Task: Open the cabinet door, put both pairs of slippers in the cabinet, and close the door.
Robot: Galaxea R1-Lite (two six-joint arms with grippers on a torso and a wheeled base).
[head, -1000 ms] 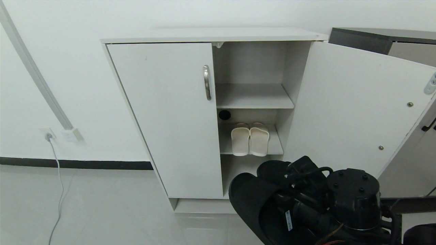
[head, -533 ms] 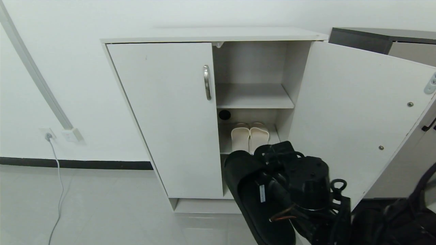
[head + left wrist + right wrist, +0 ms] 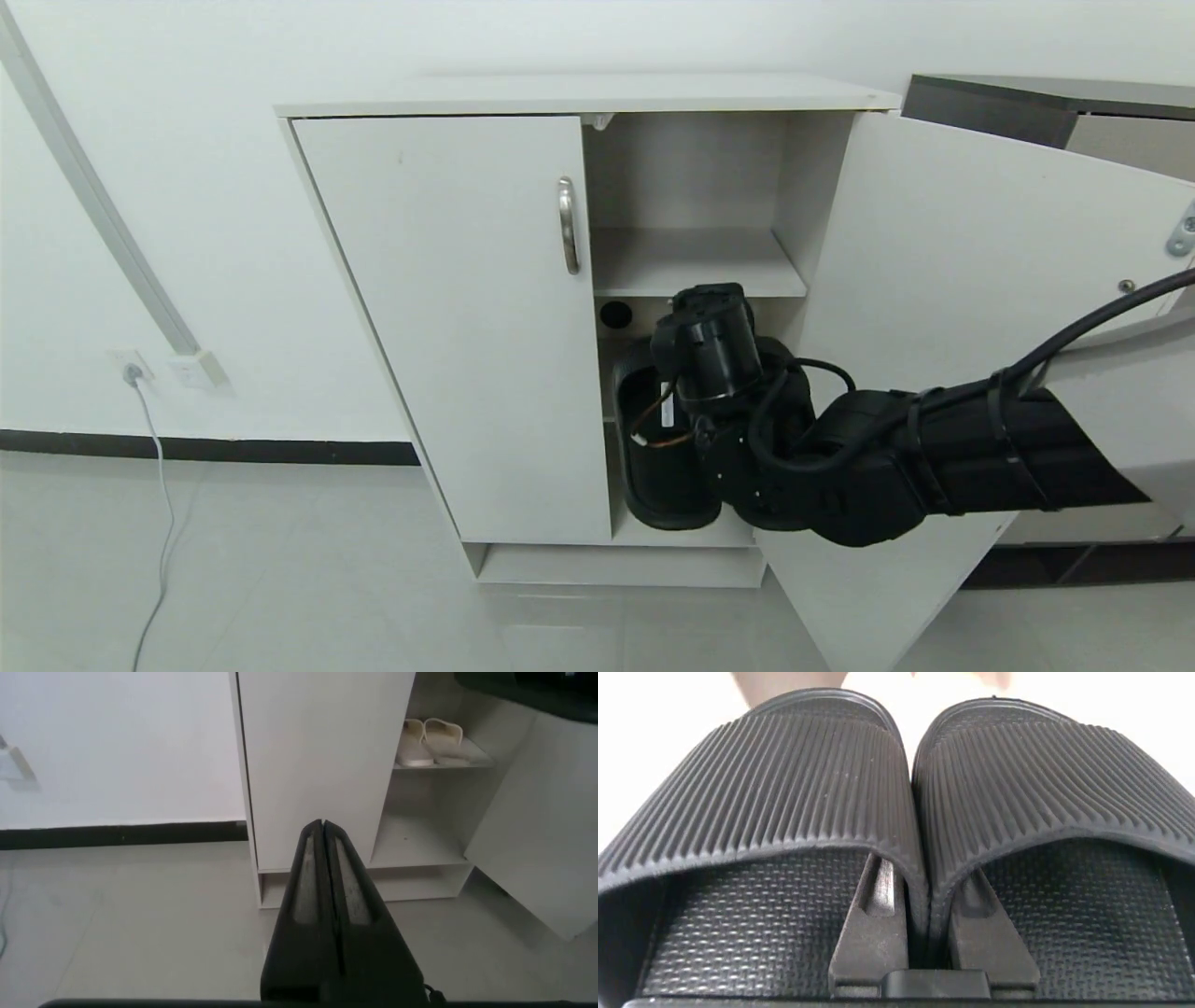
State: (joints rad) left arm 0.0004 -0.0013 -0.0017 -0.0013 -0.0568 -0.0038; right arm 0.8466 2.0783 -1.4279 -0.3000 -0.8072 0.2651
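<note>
My right gripper (image 3: 920,919) is shut on a pair of black slippers (image 3: 785,793), its fingers pinching the two inner sides together. In the head view my right arm (image 3: 714,345) holds the black slippers (image 3: 658,467) in the cabinet's open right half, steeply tilted, in front of the middle shelf and lower compartment. A pair of white slippers (image 3: 432,742) lies on the middle shelf. The right door (image 3: 952,280) stands wide open; the left door (image 3: 439,327) is closed. My left gripper (image 3: 322,826) is shut on nothing, low over the floor facing the cabinet.
The upper shelf (image 3: 695,266) is bare. A metal handle (image 3: 567,227) sits on the closed door. A grey cabinet (image 3: 1055,112) stands behind the open door. A wall socket with a cable (image 3: 135,378) is at the left, above open floor (image 3: 280,579).
My right arm has moved forward and up with the black slippers, from low in front of the cabinet into its open right half, now covering the white slippers in the head view.
</note>
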